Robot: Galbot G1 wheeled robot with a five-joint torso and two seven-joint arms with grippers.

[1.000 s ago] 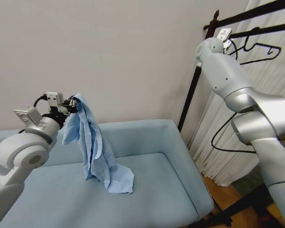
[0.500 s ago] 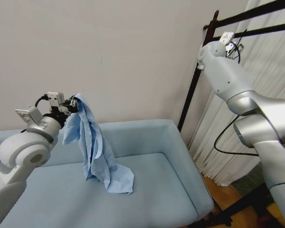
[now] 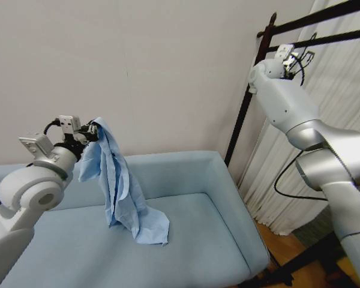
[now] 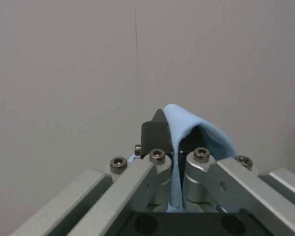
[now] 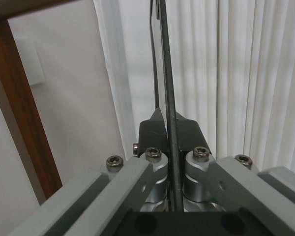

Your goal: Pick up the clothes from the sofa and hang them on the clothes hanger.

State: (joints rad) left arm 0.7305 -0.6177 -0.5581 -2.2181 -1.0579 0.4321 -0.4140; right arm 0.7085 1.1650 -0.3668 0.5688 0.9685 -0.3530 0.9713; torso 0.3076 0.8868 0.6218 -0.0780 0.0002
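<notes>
A plain pale wall [image 3: 138, 72] takes up the upper left and centre of the frame, crossed by a thin vertical seam [image 3: 127, 72]. White pleated curtains [image 3: 348, 90] hang along the right edge. Brown wooden floor [image 3: 285, 246] shows at the lower right.

Light blue sofa [image 3: 198, 240] set against pale wall. Lower end of blue garment [image 3: 150, 228] laid crumpled on seat, left of middle; remainder drawn upward off cushion, in front of backrest. Wooden floor [image 3: 285, 246] seen past sofa's right end; dark rack base [image 3: 300, 259] stood on it.
</notes>
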